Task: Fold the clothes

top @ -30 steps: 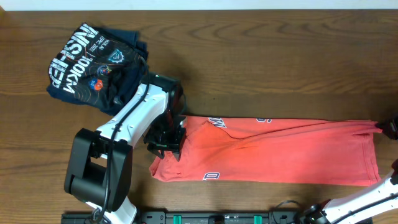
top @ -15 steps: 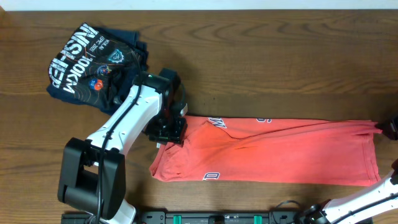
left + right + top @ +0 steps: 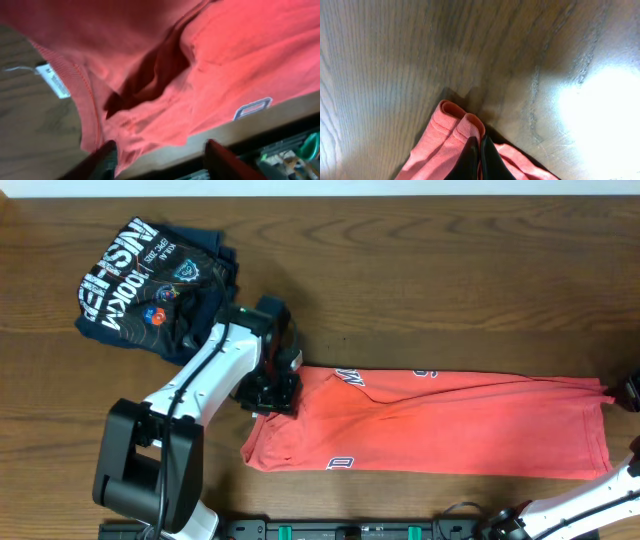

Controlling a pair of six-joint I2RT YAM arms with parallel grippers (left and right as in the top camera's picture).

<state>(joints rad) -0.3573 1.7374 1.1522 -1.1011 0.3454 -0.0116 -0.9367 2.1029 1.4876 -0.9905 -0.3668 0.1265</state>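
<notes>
Dark wood-grain counter, lit from above, with a glare patch in the right wrist view.

Near edge: the left arm, in white housing, reaches up and inward from its base at lower left.

Mid counter: the orange-red T-shirt lies as a long flat band running left-right, already doubled over lengthwise. Creases run along its upper half. Bits of white lettering peek out at the lower edge and along the top edge.

The left fingers sit over the shirt's left end, at the top corner. In the left wrist view they're spread apart with nothing pinched between them, just rumpled cloth below. The white neck label lies on the wood beside the ribbed collar.

The right fingers are at the shirt's far right top corner, closed tight on a small doubled fold of the orange cloth. That corner is pulled to a point.

Far left: a navy shirt, folded, with white print and small colour logos. It is a little apart from the T-shirt, with the left arm's upper end just beside it.
</notes>
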